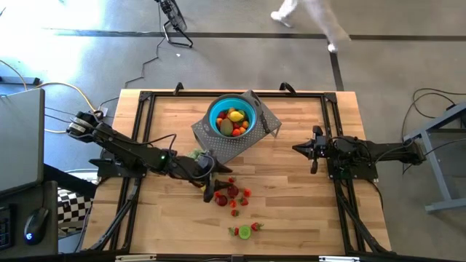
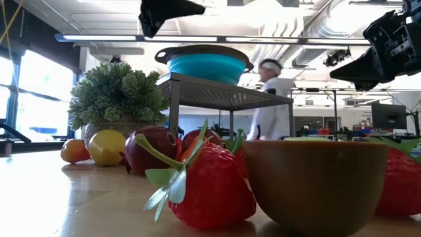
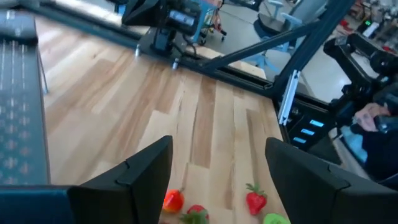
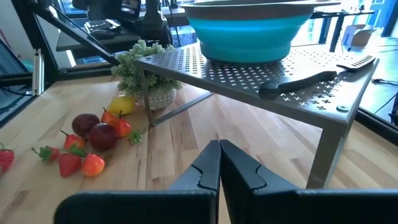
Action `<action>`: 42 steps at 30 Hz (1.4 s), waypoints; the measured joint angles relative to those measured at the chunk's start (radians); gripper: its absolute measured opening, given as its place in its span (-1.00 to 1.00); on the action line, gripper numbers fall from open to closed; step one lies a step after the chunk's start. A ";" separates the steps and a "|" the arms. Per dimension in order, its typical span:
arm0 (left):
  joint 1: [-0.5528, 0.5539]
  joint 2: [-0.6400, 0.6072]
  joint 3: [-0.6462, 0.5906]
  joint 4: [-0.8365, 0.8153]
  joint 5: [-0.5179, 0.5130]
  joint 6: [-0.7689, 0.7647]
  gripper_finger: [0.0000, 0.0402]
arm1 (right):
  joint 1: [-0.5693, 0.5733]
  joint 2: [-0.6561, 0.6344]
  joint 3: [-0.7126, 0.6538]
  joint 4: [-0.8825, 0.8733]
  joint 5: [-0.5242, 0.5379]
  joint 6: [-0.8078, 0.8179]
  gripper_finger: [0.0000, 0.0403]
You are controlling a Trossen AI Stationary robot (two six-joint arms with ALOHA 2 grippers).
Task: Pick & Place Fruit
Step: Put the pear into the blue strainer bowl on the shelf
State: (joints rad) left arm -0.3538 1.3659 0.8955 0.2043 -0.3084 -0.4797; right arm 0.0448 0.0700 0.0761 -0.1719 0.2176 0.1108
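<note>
Entry: small red, yellow and green plastic fruit (image 1: pixel 233 193) scattered mid-table; more lies in the blue collapsible bowl (image 1: pixel 215 113).
I see the left gripper (image 1: pixel 211 191) spread wide above the pile, grasping nothing; the right gripper (image 1: pixel 300 148) waits clenched far right.

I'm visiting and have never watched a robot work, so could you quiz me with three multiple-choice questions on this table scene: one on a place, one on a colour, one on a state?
1. Where does the blue bowl stand?
A. on the metal rack
B. on the floor
C. in a gripper

2. What colour is the knife handle?
A. red
B. black
C. white

3. How is the right gripper?
A. wide open
B. holding a strawberry
C. shut, empty

Answers: 1 A, the bowl sits on the perforated rack top; 2 B, the handle is dark; 3 C, its fingers meet with nothing between.
</note>
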 joint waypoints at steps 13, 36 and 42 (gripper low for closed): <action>-0.125 0.031 0.081 -0.003 -0.050 -0.160 -0.03 | 0.000 0.000 -0.001 -0.003 -0.010 -0.002 -0.99; -0.213 0.364 0.619 -0.990 -0.227 -0.861 -0.58 | 0.000 0.001 -0.002 -0.002 -0.017 0.001 -0.99; -0.257 0.441 0.616 -1.127 -0.314 -1.201 -0.68 | 0.000 0.001 -0.002 -0.002 -0.018 0.000 -0.99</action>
State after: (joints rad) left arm -0.6112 1.8064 1.5120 -0.9224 -0.6223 -1.6805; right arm 0.0448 0.0711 0.0746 -0.1738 0.1993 0.1108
